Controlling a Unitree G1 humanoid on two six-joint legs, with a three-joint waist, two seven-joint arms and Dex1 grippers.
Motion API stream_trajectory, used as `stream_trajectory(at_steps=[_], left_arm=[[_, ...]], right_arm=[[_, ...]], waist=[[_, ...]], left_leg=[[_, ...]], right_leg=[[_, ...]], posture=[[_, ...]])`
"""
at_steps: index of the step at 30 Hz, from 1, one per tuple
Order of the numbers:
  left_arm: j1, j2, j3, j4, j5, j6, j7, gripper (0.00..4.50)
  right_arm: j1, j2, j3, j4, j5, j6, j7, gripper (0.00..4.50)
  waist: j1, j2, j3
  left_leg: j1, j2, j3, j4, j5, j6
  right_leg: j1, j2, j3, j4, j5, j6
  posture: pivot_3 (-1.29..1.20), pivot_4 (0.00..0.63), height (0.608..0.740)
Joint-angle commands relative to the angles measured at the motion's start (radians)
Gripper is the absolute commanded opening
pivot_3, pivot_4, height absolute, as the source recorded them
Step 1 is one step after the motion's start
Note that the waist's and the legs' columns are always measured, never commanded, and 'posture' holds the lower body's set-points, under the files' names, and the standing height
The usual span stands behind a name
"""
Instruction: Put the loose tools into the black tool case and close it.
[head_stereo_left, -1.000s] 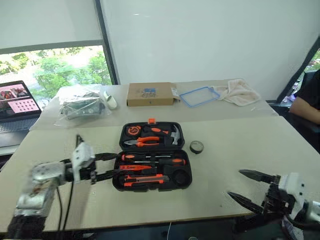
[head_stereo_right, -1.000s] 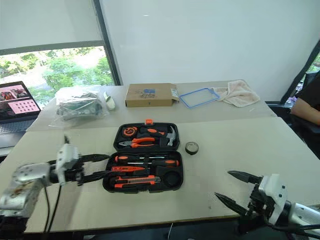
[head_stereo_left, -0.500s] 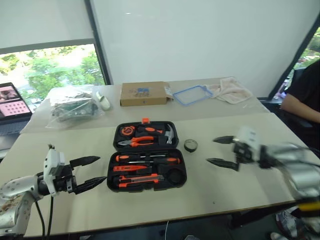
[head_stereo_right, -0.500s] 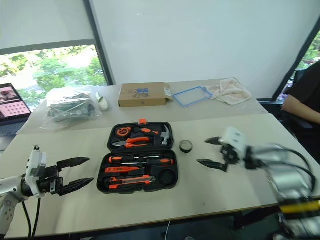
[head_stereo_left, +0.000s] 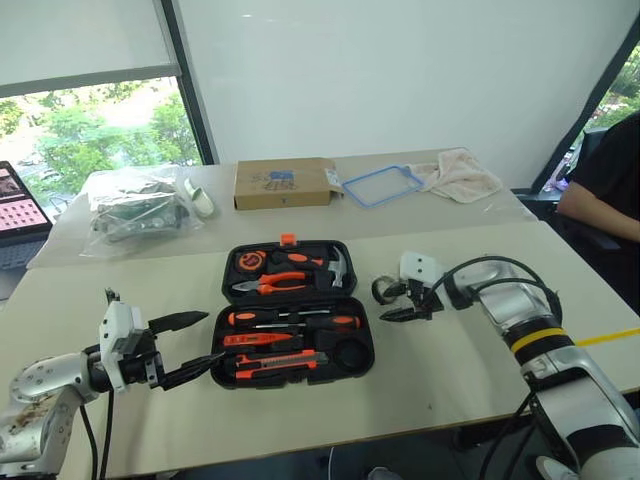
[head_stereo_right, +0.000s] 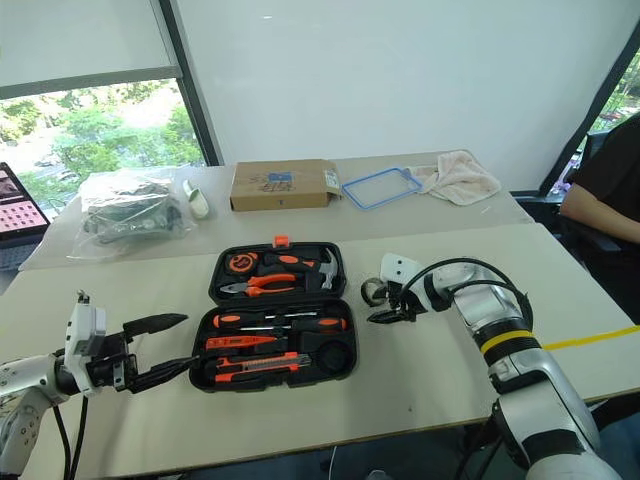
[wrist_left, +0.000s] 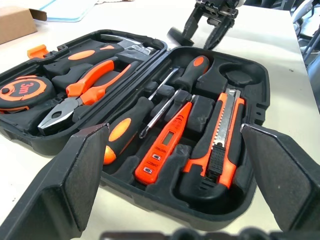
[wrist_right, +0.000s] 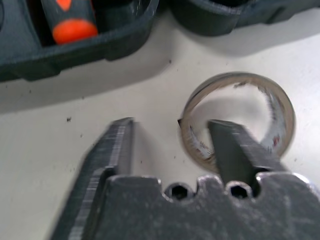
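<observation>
The black tool case (head_stereo_left: 296, 368) lies open on the table. Its near half holds two screwdrivers (head_stereo_left: 335, 322), a slim tester (wrist_left: 165, 147) and a utility knife (head_stereo_left: 282, 359). The black tape roll (head_stereo_left: 381, 291) lies on the table just right of the case. My right gripper (head_stereo_left: 388, 302) is down at the tape roll (wrist_right: 235, 79), open, with one finger inside the ring and the other outside it. Left of the case, my left gripper (head_stereo_left: 208, 337) stands wide open, pointing at the case's near half with nothing between its fingers.
The case's far half holds a tape measure (head_stereo_left: 248, 261), pliers (head_stereo_left: 270, 283) and a hammer (head_stereo_left: 340, 265). A cardboard box (head_stereo_left: 282, 183), a blue-rimmed lid (head_stereo_left: 382, 185), a cloth (head_stereo_left: 458, 172) and a plastic bag (head_stereo_left: 135, 205) lie on the far table. A person (head_stereo_left: 600, 190) sits at the right.
My right gripper has swung in from the right to the tape roll and narrowed, one finger now inside the ring. The left gripper has stayed open beside the case. The camera has shifted.
</observation>
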Motion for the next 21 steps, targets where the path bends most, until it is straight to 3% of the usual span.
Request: stream_trajectory(at_steps=[1,3,5,11,13,16,21], left_arm=[[0.003,0.005,0.005,-0.029,-0.018,-0.023,-0.019,4.50],[0.001,0.004,0.001,-0.030,-0.025,-0.025,-0.033,4.50],[-0.001,0.004,-0.002,-0.029,-0.025,-0.025,-0.037,4.50],[0.001,0.003,-0.008,-0.023,-0.023,-0.032,-0.045,4.50],[0.009,0.002,-0.008,-0.026,-0.022,-0.032,-0.047,4.50],[0.026,0.000,-0.013,-0.033,-0.017,-0.037,-0.051,4.50],[0.053,0.000,-0.015,-0.060,-0.019,-0.034,-0.045,4.50]], right_arm=[[-0.038,-0.001,-0.019,0.025,-0.009,-0.054,0.023,1.18],[-0.040,-0.007,-0.044,0.023,0.020,-0.129,0.064,0.37],[-0.027,-0.008,-0.077,-0.019,0.091,-0.189,0.151,0.03],[0.026,-0.025,-0.125,-0.303,0.290,-0.016,0.332,0.03],[0.057,-0.054,-0.078,-0.527,0.348,0.237,0.322,0.03],[0.092,-0.078,0.009,-0.699,0.324,0.401,0.295,0.03],[0.107,-0.096,0.127,-0.749,0.211,0.476,0.236,0.03]], waist=[[0.000,0.000,0.000],[0.001,0.000,0.000],[0.002,0.000,0.000],[0.003,0.000,0.000],[0.005,0.000,0.000],[0.009,0.001,0.000],[0.012,0.001,0.000]], left_leg=[[0.000,0.000,0.000,0.001,0.000,0.000],[0.000,0.000,0.000,0.002,0.000,-0.001],[0.000,0.001,0.000,0.003,0.000,-0.001],[0.000,0.001,0.000,0.004,0.000,-0.001],[0.000,0.002,0.000,0.004,0.000,-0.002],[-0.001,0.002,0.000,0.004,0.000,-0.002],[-0.001,0.001,0.000,0.006,-0.001,-0.001]], right_leg=[[0.000,0.000,0.000,0.000,0.000,0.000],[0.000,0.000,0.001,0.001,0.001,-0.001],[0.000,0.001,0.001,0.002,0.002,-0.001],[0.000,0.001,0.001,0.002,0.002,-0.001],[0.000,0.001,0.001,0.002,0.002,-0.001],[0.000,0.000,0.000,0.003,0.002,-0.001],[0.000,-0.001,0.001,0.003,0.002,-0.001]], posture=[[0.00,0.150,0.740],[0.00,0.150,0.740],[0.00,0.150,0.740],[0.00,0.150,0.740],[0.00,0.150,0.740],[0.00,0.150,0.740],[0.00,0.150,0.740]])
